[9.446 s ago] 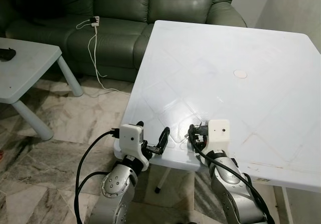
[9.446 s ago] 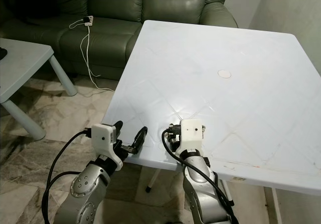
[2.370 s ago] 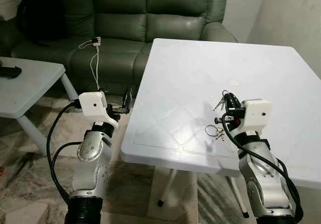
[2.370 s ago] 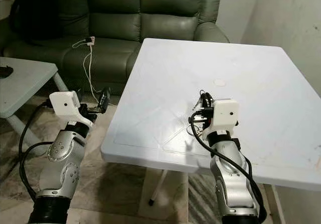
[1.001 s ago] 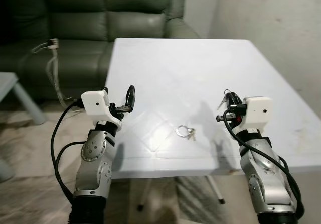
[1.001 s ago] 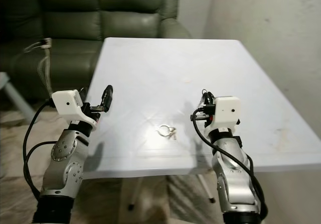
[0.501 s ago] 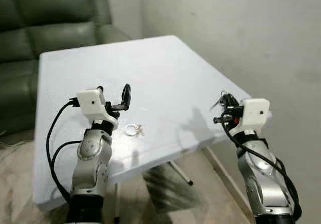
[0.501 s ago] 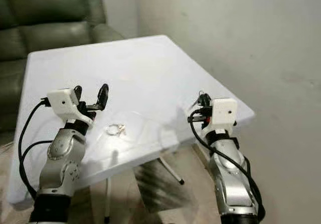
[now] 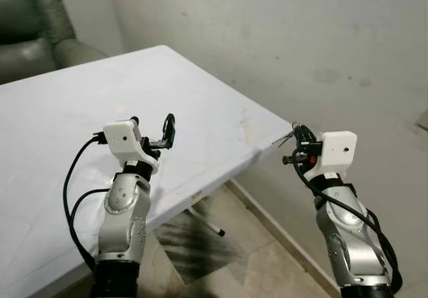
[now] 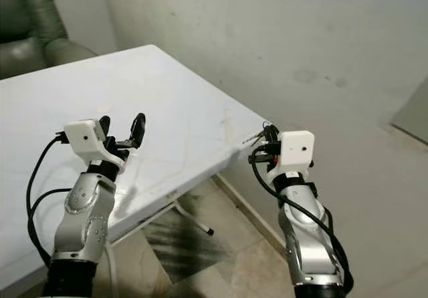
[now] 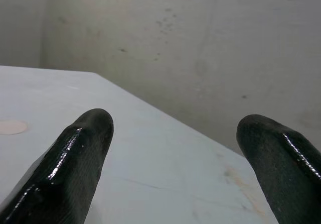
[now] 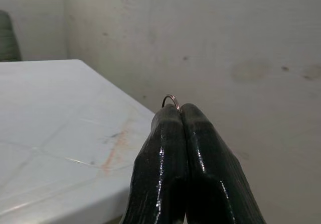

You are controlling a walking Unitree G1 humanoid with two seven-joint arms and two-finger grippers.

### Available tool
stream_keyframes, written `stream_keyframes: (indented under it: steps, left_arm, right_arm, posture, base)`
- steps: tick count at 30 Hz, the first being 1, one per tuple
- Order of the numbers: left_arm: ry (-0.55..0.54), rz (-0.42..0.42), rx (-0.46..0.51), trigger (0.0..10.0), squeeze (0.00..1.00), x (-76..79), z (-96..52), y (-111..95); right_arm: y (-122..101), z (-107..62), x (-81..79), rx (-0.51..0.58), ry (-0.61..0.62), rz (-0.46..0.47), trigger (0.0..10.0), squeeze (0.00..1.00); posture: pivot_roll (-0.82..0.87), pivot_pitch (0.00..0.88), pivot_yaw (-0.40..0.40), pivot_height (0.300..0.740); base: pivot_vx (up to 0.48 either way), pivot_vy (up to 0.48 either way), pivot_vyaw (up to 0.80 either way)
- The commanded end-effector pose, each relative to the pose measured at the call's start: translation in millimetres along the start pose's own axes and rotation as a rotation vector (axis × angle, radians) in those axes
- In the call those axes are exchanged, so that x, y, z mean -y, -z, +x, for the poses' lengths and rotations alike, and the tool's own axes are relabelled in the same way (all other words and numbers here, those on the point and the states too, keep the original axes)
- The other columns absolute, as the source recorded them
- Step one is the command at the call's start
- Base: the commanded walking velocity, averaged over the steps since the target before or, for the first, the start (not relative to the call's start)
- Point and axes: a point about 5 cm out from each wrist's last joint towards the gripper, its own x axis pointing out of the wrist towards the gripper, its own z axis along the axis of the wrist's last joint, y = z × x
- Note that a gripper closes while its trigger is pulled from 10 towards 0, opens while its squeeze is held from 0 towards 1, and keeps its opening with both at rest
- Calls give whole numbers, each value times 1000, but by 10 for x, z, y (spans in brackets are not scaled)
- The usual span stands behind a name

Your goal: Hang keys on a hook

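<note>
Left eye view, right arm: the right gripper [image 9: 299, 143] is raised beyond the corner of the white table [image 9: 80, 131], over the floor, and faces the grey wall [image 9: 281, 37].
Left eye view, keys: the keys [image 9: 289, 136] stick out from the tips of the right gripper toward the table side, so they are carried in the air, not lying on the table.
Left eye view, left arm: the left gripper [image 9: 167, 129] is held above the table, its fingers spread apart with nothing between them.
Right eye view, key relation: the keys [image 10: 258, 136] are held in the right gripper; I judge that the right arm is the one that must reach, because the left arm is well apart from them.
Right eye view, hook: I cannot find a hook on the wall, so its direction from the keys cannot be told.
Left wrist view: two black fingers [image 11: 75, 163] stand wide apart, with the table and wall beyond them.
Right wrist view: the fingers [image 12: 165, 163] are pressed together, and a thin metal ring [image 12: 171, 100] rises just above their tips, clamped there; the ring's free arc points toward the wall.
</note>
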Motion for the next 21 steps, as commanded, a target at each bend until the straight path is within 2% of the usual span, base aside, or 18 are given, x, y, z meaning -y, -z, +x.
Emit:
stream_keyframes:
  steps: [1,21]
  left_arm:
    - [-7,18,8,10000,0,-28,1,-44]
    - [-18,15,5,10000,0,-47,-11,-56]
  right_arm:
    - [-58,11,-10,21,-3,2,10000,0]
    - [-57,12,-14,16,6,12,10000,0]
  posture:
    - [-31,0,-45,740]
    - [-23,12,-46,740]
  base:
    - [0,0,-763]
    - [0,0,-762]
